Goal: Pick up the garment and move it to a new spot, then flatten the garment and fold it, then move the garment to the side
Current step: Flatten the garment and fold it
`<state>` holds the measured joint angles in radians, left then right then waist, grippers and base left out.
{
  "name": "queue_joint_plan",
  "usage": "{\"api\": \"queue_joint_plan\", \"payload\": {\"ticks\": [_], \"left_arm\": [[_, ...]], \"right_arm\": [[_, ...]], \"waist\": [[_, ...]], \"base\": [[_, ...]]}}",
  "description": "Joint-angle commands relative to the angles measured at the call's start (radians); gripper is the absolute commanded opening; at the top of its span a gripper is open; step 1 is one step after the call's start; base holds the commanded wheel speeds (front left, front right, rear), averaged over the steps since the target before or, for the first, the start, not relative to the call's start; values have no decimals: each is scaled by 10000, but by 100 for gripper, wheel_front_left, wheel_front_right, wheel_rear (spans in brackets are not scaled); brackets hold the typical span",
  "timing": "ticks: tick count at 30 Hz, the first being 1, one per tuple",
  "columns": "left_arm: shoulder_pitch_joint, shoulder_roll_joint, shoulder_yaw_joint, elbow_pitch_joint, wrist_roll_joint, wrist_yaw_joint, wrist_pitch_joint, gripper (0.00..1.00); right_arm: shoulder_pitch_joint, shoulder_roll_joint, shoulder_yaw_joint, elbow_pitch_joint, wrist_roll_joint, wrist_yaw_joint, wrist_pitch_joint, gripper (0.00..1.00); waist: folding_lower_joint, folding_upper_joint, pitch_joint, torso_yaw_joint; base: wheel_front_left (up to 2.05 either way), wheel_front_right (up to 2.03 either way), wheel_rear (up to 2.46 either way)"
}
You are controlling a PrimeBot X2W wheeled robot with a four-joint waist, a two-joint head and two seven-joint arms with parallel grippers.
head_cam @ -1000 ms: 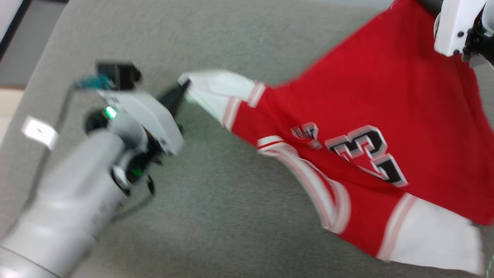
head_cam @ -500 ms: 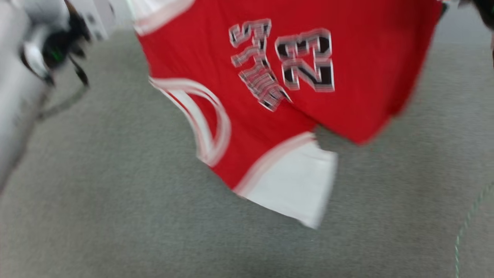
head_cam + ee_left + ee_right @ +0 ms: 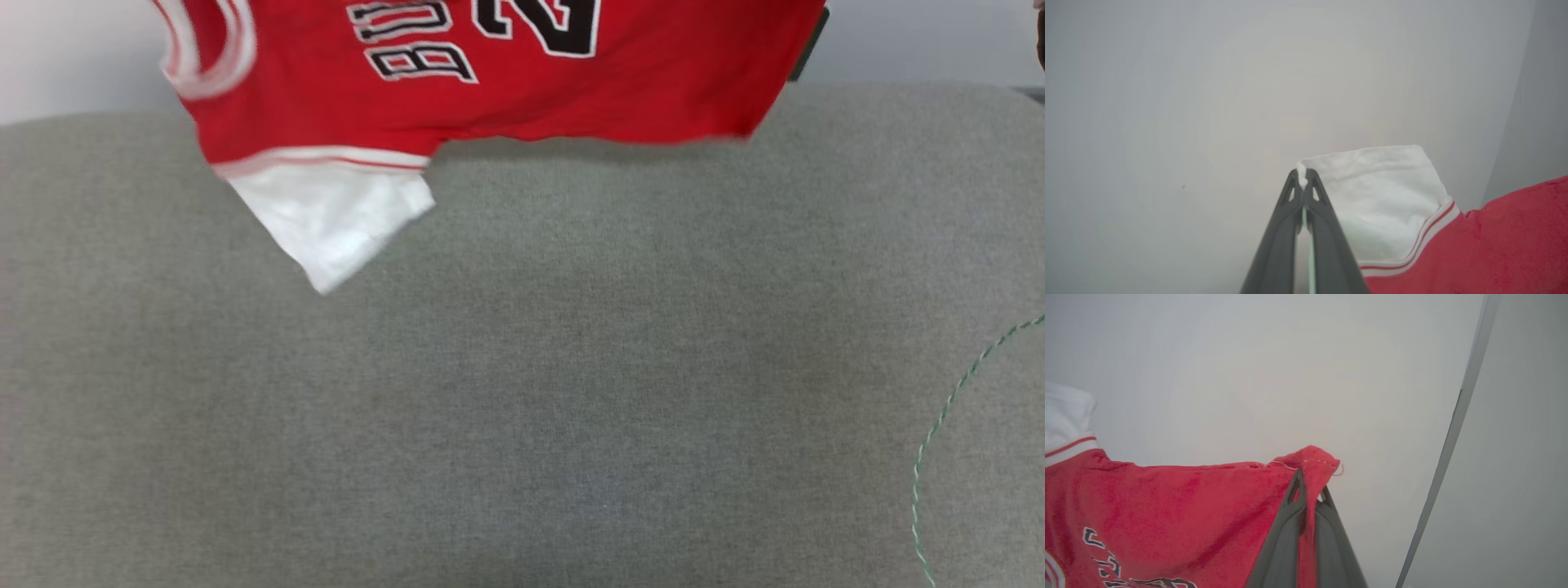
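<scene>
Red garment (image 3: 653,90) lengthwise left-to-right, collar (image 3: 214,57) left, white sleeve (image 3: 335,220) downward

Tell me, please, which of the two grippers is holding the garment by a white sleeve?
The left gripper: it is shut on the edge of a white sleeve, whereas the right gripper pinches a red corner of the garment.

Light: bright, even and diffuse, with no glare.
Shadow: a soft, faint band on the grey fabric (image 3: 604,155) just under the garment (image 3: 522,82).
Head view blur: the sleeve (image 3: 335,216) edge and the hem are smeared; the weave below is sharp.
Wrist views: the pale wall (image 3: 1208,81) dims toward the corners.
Distortion: the strip (image 3: 1453,428) bows near the right wrist view's edge.
</scene>
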<state>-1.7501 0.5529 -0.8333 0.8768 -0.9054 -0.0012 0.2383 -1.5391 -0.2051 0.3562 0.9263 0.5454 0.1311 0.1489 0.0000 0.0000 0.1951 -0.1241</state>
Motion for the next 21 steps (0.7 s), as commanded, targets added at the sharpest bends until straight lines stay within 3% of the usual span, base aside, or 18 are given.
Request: {"api": "queue_joint_plan", "payload": {"ticks": [1,9,21], "left_arm": [[-270,-117,-21,245,116,-47,-90,0],[-1999,-527,-161,1061,613,-308,-627,0],[-4713,-1245,-612,1722,1711,-411,-1970,0]], "right_arm": [[-104,105,-9,61,-63,-8,-97,0],[-846,193,-72,202,-241,-8,-745,0],[-2470,318,-731,1150,-1668,-8,-3675,0]], "waist": [[0,0,308,-132],[0,0,1960,-371],[0,0,4604,-529]], "base": [[0,0,0],[0,0,0],[0,0,0]]}}
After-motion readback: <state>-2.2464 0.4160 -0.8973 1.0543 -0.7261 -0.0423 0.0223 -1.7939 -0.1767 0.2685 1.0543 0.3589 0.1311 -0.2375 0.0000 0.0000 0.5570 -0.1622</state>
